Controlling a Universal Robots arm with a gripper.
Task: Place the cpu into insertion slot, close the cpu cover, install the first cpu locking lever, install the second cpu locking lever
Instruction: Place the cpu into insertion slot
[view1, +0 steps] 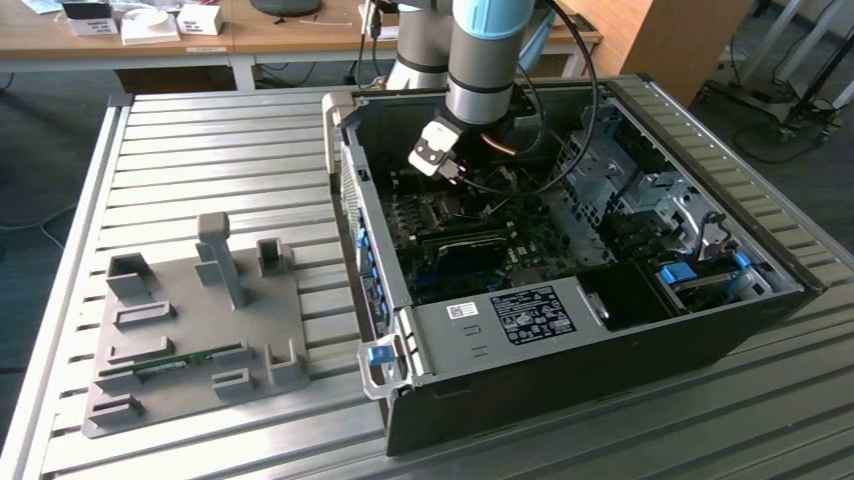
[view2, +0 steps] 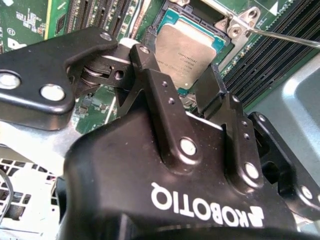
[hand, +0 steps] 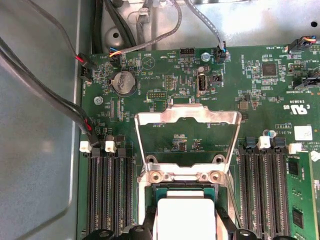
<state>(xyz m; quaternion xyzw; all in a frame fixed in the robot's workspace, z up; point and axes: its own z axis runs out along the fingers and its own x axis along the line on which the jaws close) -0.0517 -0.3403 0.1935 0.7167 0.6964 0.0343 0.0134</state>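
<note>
The cpu (view2: 187, 47), a flat silver-grey square, lies at the insertion slot (view2: 159, 22) on the green motherboard (hand: 260, 100). My gripper (view2: 177, 65) is down over it, one black finger on each side, and looks shut on the chip. In the first wrist view the cpu (hand: 186, 215) shows bright between the fingers (hand: 150, 222), just below the hinge. The cpu cover (hand: 187, 114), a silvery frame with a cut-out window, stands swung open. A thin locking lever (view2: 280, 37) juts out beside the socket. In the exterior view the gripper (view1: 451, 172) reaches into the open computer case (view1: 747, 330).
Long black memory slots (hand: 107, 195) flank the socket on both sides. Cables (hand: 45, 95) run along the case wall. A grey box with a white label (view1: 527, 315) sits at the case front. A grey fixture (view1: 200, 330) lies on the slatted table at the exterior view's left.
</note>
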